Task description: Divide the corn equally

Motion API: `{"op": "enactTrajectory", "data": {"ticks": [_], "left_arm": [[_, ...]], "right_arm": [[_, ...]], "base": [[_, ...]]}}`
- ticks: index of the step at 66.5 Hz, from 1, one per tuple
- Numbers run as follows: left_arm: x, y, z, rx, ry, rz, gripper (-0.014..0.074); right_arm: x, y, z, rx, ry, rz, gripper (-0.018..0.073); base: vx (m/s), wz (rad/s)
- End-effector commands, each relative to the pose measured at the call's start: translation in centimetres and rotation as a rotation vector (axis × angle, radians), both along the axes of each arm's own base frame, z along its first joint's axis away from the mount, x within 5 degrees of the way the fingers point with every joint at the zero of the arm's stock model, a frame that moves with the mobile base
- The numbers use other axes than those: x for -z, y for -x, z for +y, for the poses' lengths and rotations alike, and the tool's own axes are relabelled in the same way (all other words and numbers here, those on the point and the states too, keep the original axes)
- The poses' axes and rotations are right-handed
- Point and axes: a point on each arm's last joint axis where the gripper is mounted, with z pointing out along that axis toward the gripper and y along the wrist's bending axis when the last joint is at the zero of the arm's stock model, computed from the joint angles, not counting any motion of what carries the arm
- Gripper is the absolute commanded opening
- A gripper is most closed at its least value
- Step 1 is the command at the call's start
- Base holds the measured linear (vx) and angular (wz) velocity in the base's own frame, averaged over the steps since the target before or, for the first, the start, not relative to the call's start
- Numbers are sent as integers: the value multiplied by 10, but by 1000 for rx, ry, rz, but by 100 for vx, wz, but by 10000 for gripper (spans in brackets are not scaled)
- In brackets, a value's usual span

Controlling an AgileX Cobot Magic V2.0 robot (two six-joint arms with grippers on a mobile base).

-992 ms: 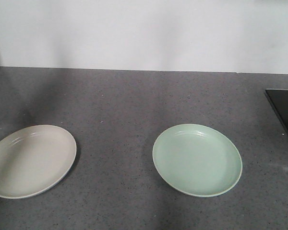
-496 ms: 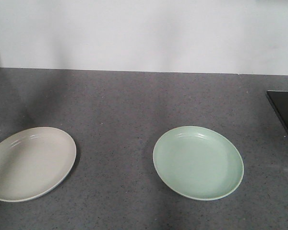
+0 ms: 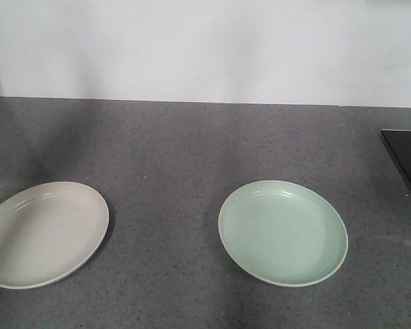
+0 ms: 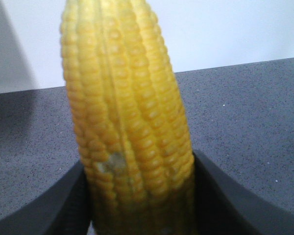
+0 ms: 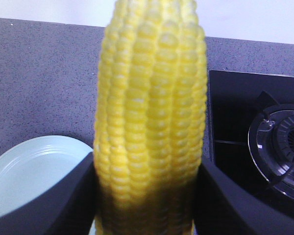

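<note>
A speckled dark grey stone counter [image 3: 192, 151] runs to a plain white wall [image 3: 205, 48], bearing a black glass hob with a round burner [image 5: 279, 152] at its right edge, a round pale green plate [image 3: 283, 232] and a round beige plate [image 3: 41, 233] well apart; no writing is legible anywhere. The left gripper [image 4: 142, 196] is clamped on a bumpy yellow corn cob [image 4: 127, 122] above the counter. The right gripper [image 5: 147, 200] grips a second yellow corn cob [image 5: 152, 107] above the green plate's rim.

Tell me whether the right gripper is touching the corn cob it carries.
Touching. The right wrist view shows the right gripper with its dark fingers pressed against both sides of the corn cob, no gap visible.
</note>
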Motion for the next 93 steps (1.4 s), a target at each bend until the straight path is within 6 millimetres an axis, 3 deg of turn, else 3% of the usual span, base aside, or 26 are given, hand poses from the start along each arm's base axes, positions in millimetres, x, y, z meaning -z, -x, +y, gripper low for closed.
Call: {"op": "enactTrajectory", "data": {"ticks": [1,72,93], "left_arm": [[-19,7,0,-7,22,-124,17],[-19,7,0,-7,22,-124,19],[-19,7,0,-7,22,-124,19]], "right_arm": [[-16,3,-2,1,7,-107,204],[-16,3,-2,1,6,-107,204],[-12,-1,5,-38,-68,-81,204]], "base": [[0,0],[0,0],[0,0]]}}
